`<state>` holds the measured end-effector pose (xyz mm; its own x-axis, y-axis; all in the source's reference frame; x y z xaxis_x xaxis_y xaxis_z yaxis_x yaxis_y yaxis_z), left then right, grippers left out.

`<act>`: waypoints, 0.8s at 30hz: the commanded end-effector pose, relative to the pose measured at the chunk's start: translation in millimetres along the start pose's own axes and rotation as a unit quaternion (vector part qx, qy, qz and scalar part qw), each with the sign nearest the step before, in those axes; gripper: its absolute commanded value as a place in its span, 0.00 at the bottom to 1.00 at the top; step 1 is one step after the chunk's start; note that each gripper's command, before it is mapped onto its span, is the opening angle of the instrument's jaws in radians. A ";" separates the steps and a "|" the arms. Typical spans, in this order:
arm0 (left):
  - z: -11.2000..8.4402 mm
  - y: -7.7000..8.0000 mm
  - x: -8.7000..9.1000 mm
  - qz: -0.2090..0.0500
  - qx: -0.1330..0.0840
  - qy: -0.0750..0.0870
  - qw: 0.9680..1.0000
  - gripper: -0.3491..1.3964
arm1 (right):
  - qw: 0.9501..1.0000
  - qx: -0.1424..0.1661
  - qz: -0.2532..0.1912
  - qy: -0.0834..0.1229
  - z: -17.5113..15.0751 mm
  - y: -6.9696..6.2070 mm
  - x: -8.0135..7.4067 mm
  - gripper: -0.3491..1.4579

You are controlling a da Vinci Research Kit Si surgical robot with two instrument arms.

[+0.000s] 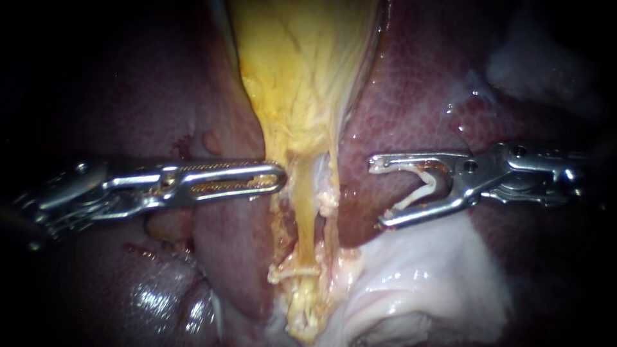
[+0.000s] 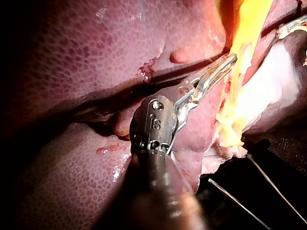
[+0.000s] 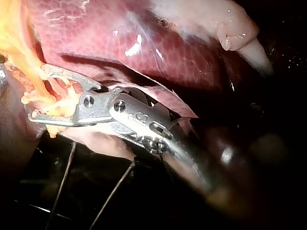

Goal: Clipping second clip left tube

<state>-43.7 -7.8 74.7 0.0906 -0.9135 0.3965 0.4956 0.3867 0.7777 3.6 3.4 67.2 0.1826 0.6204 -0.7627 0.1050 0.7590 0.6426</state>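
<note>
Nearest the lens are the 2 instruments, facing each other across the tubes. My right instrument (image 1: 378, 193) holds its jaws wide apart. A white clip (image 1: 421, 186) sits open inside them with 1 leg against each jaw, so both jaws touch it. No tissue lies between those jaws.

Just ahead of their tips, past a narrow strip of dark liver (image 1: 418, 96), 2 tubes run side by side. The pale right tube (image 1: 332, 225) is the closer of the 2. The yellow left tube (image 1: 307, 231) lies just beyond it, on the side away from the right instrument. The jaws touch neither tube and stand beside them, not around them. Lower on the left tube, below the level of the lower jaw's tip, a closed clip (image 1: 294, 272) lies straight across it.

To the left of the tubes, my left instrument (image 1: 279, 178) reaches in from the opposite side. Its tip rests against the edge of the yellow tissue beside the left tube, about level with the right instrument's upper jaw. I cannot tell whether it is open, closed or holding that tissue.

Above both tips the yellow gallbladder (image 1: 302, 64) widens out, narrowing down into the 2 tubes. Liver lies to either side behind both shafts. Glistening pale tissue (image 1: 443, 276) lies just under the right instrument's lower jaw.
</note>
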 end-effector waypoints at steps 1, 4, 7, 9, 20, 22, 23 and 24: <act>-0.3 0.0 -0.3 -0.001 0.002 0.000 1.000 0.00 | 1.000 0.000 0.000 0.000 0.0 0.0 0.0 0.52; -2.1 -0.3 -2.1 -0.005 0.004 0.003 1.000 0.00 | 1.000 0.001 -0.001 0.000 0.1 -0.1 -0.2 0.52; -4.9 -0.8 -4.6 -0.015 0.000 -0.010 1.000 0.00 | 1.000 0.004 -0.003 -0.001 0.3 -0.2 -0.6 0.52; -6.9 -1.0 -6.2 -0.014 -0.003 -0.021 1.000 0.00 | 1.000 0.006 -0.006 -0.001 0.7 -0.3 -1.1 0.52; -10.2 -0.5 -7.5 -0.014 -0.010 -0.037 0.999 0.00 | 0.999 0.038 0.001 0.015 9.6 0.2 -9.0 0.52; -10.3 -0.4 -7.4 -0.014 -0.010 -0.036 0.999 0.00 | 0.999 0.042 0.002 0.018 11.1 0.5 -10.3 0.52; -10.4 -0.4 -7.4 -0.014 -0.010 -0.036 0.999 0.00 | 0.999 0.041 0.002 0.016 11.7 0.7 -10.9 0.52; -10.5 -0.4 -7.4 -0.014 -0.010 -0.036 0.999 0.00 | 0.999 0.041 0.005 0.011 12.4 1.0 -11.8 0.52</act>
<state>-35.4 -2.6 66.3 0.0134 -0.9124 0.4091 0.5155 0.3568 0.7791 13.9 -5.7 78.4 0.1658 0.6334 -0.7558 0.1832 0.7333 0.6548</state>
